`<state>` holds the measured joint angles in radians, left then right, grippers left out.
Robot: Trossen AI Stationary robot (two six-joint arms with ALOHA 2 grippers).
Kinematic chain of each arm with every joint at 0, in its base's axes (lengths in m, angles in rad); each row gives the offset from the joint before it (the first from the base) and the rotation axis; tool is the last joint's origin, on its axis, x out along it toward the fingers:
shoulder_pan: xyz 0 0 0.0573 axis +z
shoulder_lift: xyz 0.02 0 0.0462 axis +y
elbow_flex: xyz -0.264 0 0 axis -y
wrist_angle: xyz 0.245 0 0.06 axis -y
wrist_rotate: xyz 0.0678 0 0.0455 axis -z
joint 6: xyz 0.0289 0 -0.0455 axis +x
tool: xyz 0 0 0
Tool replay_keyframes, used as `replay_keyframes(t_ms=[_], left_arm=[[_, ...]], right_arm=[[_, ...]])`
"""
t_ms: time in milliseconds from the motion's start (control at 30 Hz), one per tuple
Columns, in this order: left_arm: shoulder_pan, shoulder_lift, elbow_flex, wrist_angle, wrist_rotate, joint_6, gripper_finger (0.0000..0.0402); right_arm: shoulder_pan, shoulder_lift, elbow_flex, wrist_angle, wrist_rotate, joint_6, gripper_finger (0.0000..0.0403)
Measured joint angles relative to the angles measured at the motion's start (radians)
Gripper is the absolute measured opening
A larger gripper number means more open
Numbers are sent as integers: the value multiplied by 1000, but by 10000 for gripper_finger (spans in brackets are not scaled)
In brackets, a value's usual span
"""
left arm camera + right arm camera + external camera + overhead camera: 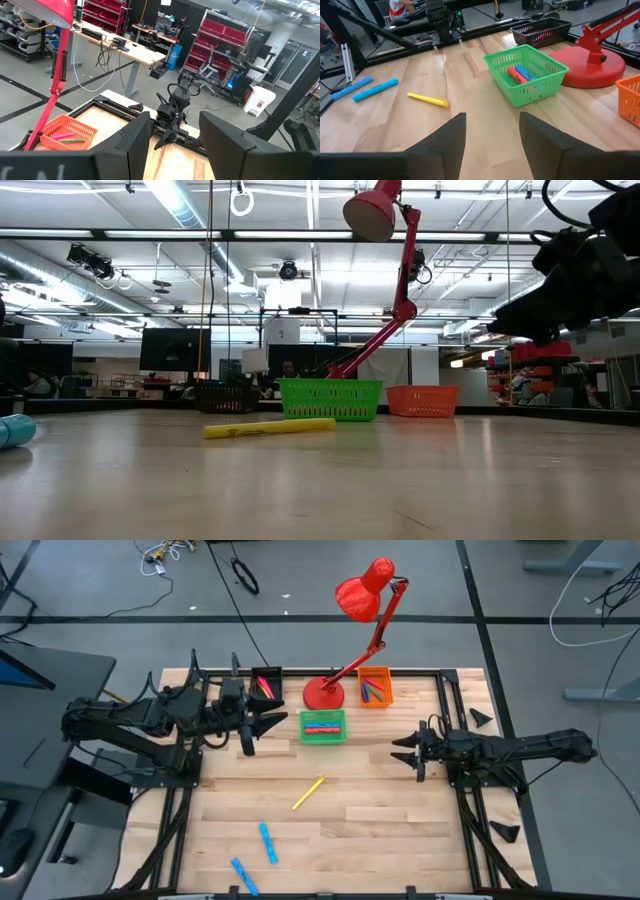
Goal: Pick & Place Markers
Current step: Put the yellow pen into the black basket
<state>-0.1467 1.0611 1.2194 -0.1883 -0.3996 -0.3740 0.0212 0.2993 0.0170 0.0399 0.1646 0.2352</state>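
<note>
Yellow marker and two blue markers lie loose on the table, unsorted, while left gripper and right gripper hover with jaws apart, empty.

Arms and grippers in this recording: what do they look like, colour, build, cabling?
Both arms are matte black, built of chunky jointed segments with dark cables along them. The left gripper and right gripper each end in two tapering, pointed black jaws. In the wrist views the fingers appear as broad, flat, plain dark wedges. No markings are readable.
</note>
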Motion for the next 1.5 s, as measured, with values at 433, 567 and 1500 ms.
replay_keyframes(t_ms=[433, 567, 1500], left_arm=[[-1, 0, 1, -5, 101, -67, 177], [-2, 0, 1, -8, 109, -153, 177], [-88, 240, 301, -639, 131, -395, 280]], right_arm=[[0, 0, 0, 0, 1, 2, 185], [0, 0, 0, 0, 1, 3, 185], [0, 0, 0, 6, 2, 2, 185]])
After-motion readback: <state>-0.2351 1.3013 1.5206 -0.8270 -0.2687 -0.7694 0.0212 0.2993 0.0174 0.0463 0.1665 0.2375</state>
